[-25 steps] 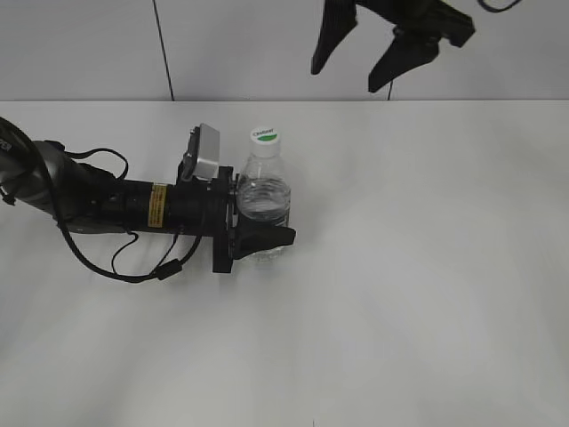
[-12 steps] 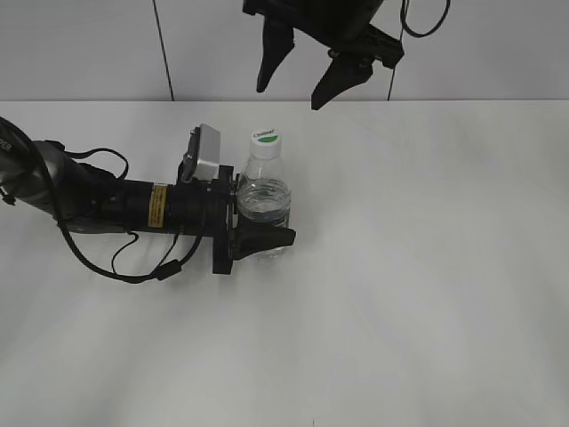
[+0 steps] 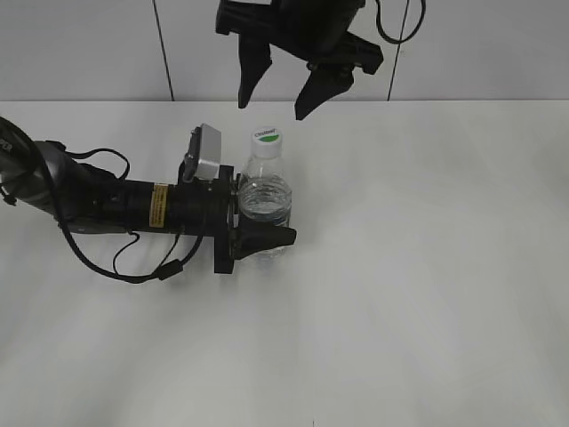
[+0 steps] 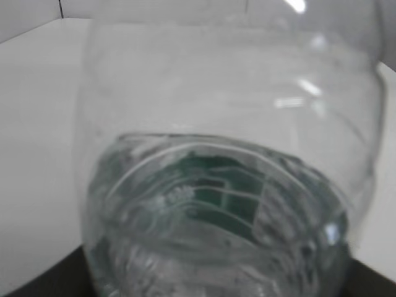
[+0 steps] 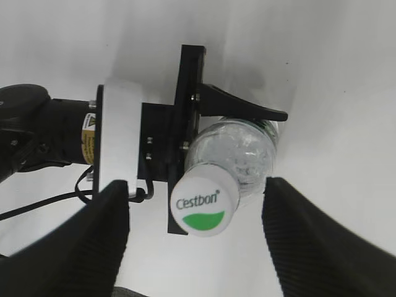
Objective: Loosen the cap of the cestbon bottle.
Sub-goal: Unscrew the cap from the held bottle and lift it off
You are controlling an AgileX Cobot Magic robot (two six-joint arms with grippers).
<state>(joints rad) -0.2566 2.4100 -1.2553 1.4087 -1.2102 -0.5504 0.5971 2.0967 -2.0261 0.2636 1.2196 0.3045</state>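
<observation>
Right claw [image 3: 275,96] moved left | spread above cap [image 3: 265,136] | left claw [image 3: 258,227] grasping cestbon bottle [image 3: 264,200]

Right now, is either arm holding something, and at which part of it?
The left gripper holds the small clear plastic bottle at its lower body. The right gripper, jaws open, hangs above the white cap, holding nothing.

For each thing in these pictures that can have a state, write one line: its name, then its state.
cestbon bottle: upright on the table, clamped at its body, partly filled.
cap: on the bottle, nothing touching it.
left gripper: shut on the cestbon bottle, lying sideways.
right gripper: open, fingers pointing down, above the cap.
</observation>
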